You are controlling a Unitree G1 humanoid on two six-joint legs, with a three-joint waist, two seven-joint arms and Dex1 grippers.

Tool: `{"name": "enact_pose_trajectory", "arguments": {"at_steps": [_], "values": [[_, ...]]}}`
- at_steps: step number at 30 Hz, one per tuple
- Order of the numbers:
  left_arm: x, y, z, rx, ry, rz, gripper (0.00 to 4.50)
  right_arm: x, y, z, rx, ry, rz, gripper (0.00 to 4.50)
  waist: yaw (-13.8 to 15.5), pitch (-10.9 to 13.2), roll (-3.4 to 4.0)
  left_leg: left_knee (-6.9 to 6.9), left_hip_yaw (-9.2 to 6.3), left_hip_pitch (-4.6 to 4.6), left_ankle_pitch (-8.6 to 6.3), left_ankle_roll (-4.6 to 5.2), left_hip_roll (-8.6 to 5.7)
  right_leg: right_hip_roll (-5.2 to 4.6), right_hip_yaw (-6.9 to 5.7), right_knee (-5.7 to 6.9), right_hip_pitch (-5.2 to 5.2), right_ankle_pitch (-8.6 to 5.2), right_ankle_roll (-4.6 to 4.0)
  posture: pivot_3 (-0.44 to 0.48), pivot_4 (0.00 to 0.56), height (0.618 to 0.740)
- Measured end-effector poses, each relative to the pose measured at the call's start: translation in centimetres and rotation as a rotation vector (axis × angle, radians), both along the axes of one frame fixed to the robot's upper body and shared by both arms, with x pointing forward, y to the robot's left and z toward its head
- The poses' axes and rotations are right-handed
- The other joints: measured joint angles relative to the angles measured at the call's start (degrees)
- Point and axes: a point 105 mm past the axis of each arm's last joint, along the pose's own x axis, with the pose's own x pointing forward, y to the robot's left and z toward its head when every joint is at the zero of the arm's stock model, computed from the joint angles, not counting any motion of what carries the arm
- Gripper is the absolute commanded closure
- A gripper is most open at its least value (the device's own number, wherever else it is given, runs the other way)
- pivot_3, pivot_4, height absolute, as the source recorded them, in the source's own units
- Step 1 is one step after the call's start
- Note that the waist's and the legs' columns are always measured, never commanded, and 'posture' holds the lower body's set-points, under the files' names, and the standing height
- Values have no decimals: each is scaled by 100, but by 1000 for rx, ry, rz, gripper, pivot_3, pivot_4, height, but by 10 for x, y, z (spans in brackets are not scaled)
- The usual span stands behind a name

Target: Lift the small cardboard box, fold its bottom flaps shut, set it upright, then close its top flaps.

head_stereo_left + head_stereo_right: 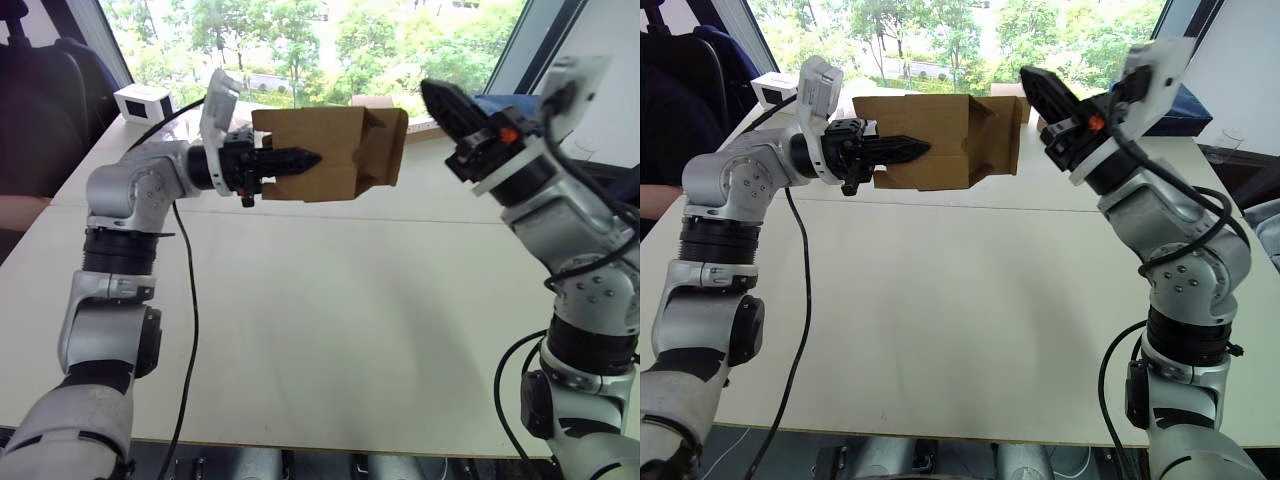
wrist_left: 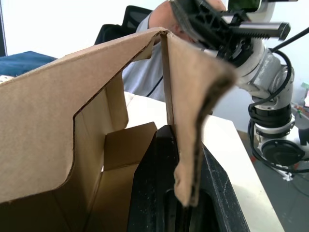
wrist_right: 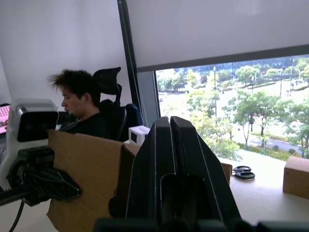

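Small cardboard box held in the air by my left gripper, right gripper beside it.

From the head cameras, I see the small cardboard box (image 1: 325,152) in the upper middle of the frame, above the tabletop (image 1: 330,320), with the left gripper (image 1: 290,160) jaws clamped on its near wall; the right gripper (image 1: 1040,90) sits just right of its flapped end. The left wrist view adds the box's open inside, one wall pinched between my fingers (image 2: 159,183). The right wrist view shows my right jaws pressed together, a seated person (image 3: 79,108), scissors (image 3: 243,172) and another cardboard box (image 3: 295,176).
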Motion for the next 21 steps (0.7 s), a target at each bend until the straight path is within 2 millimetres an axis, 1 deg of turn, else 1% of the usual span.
{"name": "enact_pose_trajectory", "arguments": {"at_steps": [4,9,12,18,21], "values": [[-1,-1,0,-1,-3,-11,4500,3,5,-6,-43,10,-1,4474,-4,0,0,0,-1,0,0,0,1,0,0,1,0,0,0,0,150,740],[-6,-4,3,4,-19,-40,4500,13,10,-25,-121,53,-12,4474,-19,0,0,1,-1,1,0,0,1,1,0,4,-1,0,0,0,150,740],[-8,-5,3,6,-13,-53,4500,13,16,-29,-137,54,7,4474,-23,0,0,1,-2,1,0,0,1,2,0,5,-1,0,1,0,150,740],[-10,-7,3,0,-10,-68,4500,10,32,-35,-111,72,84,4474,-83,0,0,1,-4,1,1,-1,3,1,-1,9,-1,0,1,0,150,740],[-10,-7,3,-3,-11,-72,4500,8,37,-37,-116,78,114,4474,-107,0,0,3,-3,1,0,0,3,0,0,9,-1,0,1,0,150,740]]}}
